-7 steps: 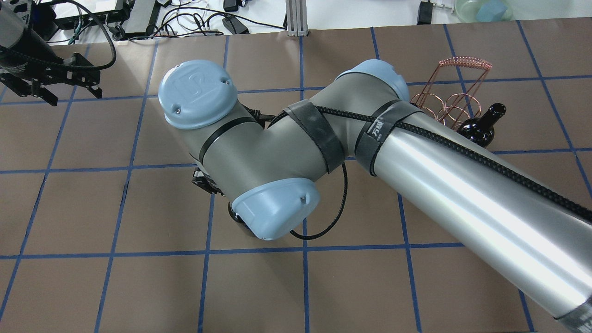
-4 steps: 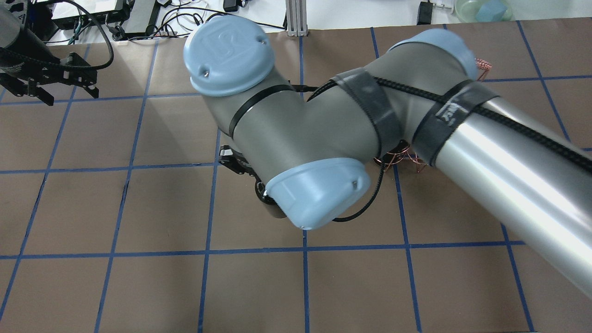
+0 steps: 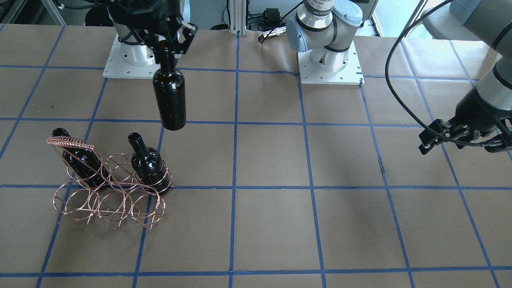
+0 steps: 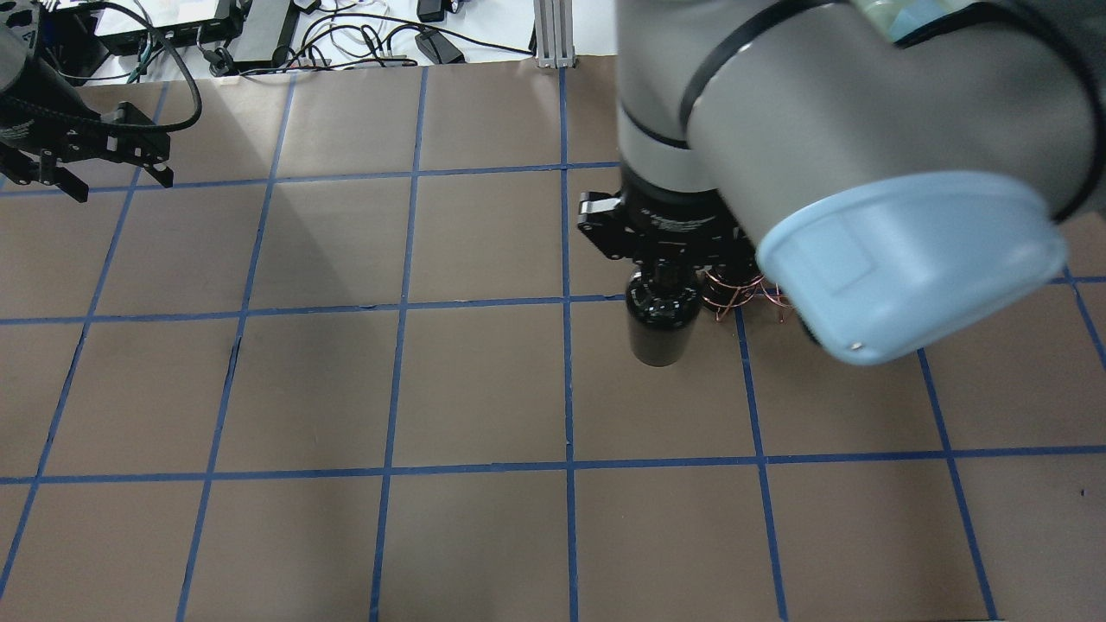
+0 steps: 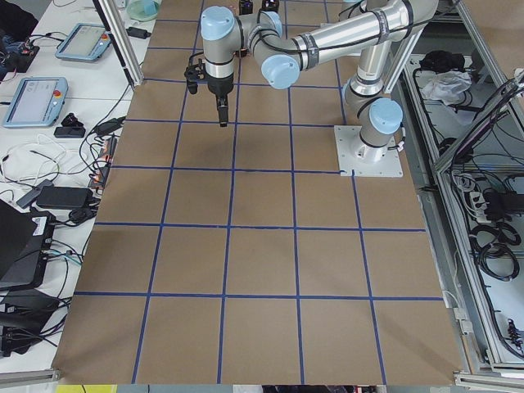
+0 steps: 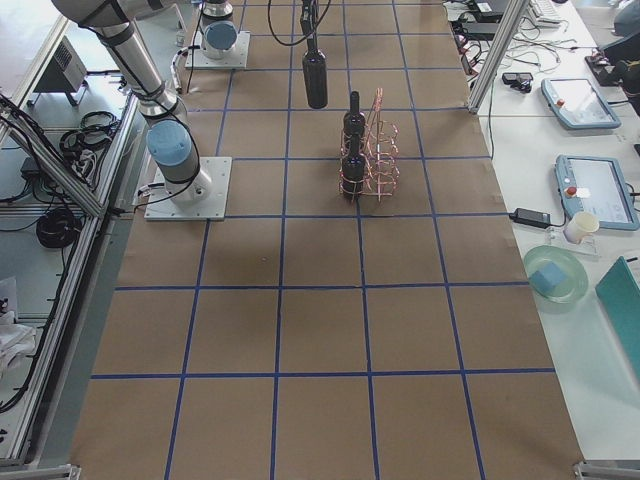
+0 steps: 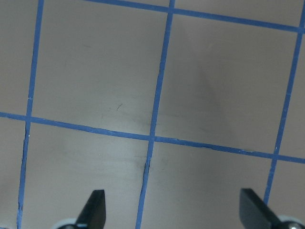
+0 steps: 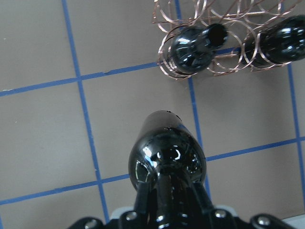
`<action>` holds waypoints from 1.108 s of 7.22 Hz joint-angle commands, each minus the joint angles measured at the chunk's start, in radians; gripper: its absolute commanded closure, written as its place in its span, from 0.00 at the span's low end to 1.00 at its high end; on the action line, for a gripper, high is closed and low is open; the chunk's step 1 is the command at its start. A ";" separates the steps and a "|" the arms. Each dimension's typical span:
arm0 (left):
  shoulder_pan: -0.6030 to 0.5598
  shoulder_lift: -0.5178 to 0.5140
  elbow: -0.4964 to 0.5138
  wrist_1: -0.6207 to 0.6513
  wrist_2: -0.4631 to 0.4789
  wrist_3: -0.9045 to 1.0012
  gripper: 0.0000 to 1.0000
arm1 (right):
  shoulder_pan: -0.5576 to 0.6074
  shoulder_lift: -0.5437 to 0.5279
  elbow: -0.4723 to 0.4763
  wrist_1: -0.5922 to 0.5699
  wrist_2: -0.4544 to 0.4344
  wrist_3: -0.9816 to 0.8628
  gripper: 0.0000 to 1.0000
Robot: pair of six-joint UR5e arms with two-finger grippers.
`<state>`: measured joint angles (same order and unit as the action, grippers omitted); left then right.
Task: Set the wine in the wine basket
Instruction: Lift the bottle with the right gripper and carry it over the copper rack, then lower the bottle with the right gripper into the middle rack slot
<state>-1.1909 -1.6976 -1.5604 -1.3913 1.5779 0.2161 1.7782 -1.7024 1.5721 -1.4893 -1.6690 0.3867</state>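
Note:
My right gripper [image 3: 168, 42] is shut on the neck of a black wine bottle [image 3: 170, 100] and holds it upright in the air, clear of the table. The held bottle also shows in the overhead view [image 4: 661, 324] and in the lower middle of the right wrist view [image 8: 167, 152]. The copper wire wine basket [image 3: 112, 200] stands a little away from it. Two more black bottles [image 3: 82, 162] [image 3: 148, 164] stand in its back row of rings. In the overhead view only a bit of the basket [image 4: 747, 298] shows under the right arm. My left gripper [image 4: 121, 181] is open and empty, far off.
The table is brown paper with a blue tape grid [image 3: 236, 188]. The two arm bases [image 3: 330, 60] stand at the robot's edge. Cables and devices [image 4: 346, 34] lie beyond the far edge. The right arm's elbow [image 4: 899, 259] hides much of the overhead view.
My right arm has swung toward the basket, and the held bottle now shows under its wrist. My left gripper has drifted slightly left.

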 commanded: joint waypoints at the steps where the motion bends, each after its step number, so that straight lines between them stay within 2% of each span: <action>1: -0.001 -0.004 -0.007 -0.002 -0.001 -0.004 0.00 | -0.196 -0.048 -0.001 0.015 0.006 -0.177 1.00; 4: -0.027 0.009 0.011 0.000 -0.016 -0.024 0.00 | -0.386 -0.043 -0.006 0.004 0.122 -0.311 1.00; 5: -0.076 0.030 0.022 0.000 -0.016 -0.024 0.00 | -0.391 -0.013 -0.039 -0.005 0.141 -0.307 1.00; 6: -0.161 0.048 0.031 0.000 -0.015 -0.026 0.00 | -0.391 0.060 -0.120 0.006 0.141 -0.307 1.00; 8: -0.330 0.079 0.033 -0.012 -0.013 -0.034 0.00 | -0.385 0.116 -0.144 0.015 0.143 -0.296 1.00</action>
<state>-1.4236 -1.6372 -1.5301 -1.3944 1.5622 0.1878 1.3909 -1.6223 1.4465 -1.4803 -1.5283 0.0845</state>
